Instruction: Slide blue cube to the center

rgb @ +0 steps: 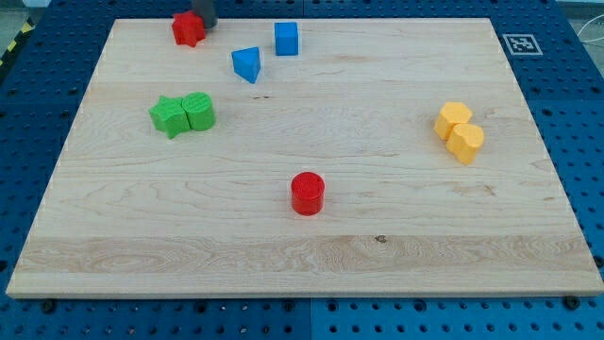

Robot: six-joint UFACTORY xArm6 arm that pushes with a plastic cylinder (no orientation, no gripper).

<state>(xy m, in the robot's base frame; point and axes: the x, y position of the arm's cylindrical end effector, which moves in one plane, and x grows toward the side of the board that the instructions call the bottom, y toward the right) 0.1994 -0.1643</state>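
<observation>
The blue cube sits near the view's top, a little left of the board's middle line. A blue triangular block lies just below and left of it. My tip is at the view's top edge, touching the right side of a red star-shaped block. The tip is about 85 pixels left of the blue cube and apart from it. Only the rod's lowest part shows.
A green star-shaped block and a green cylinder touch at the left. A red cylinder stands below centre. Two yellow blocks touch at the right. A marker tag is at the board's top right corner.
</observation>
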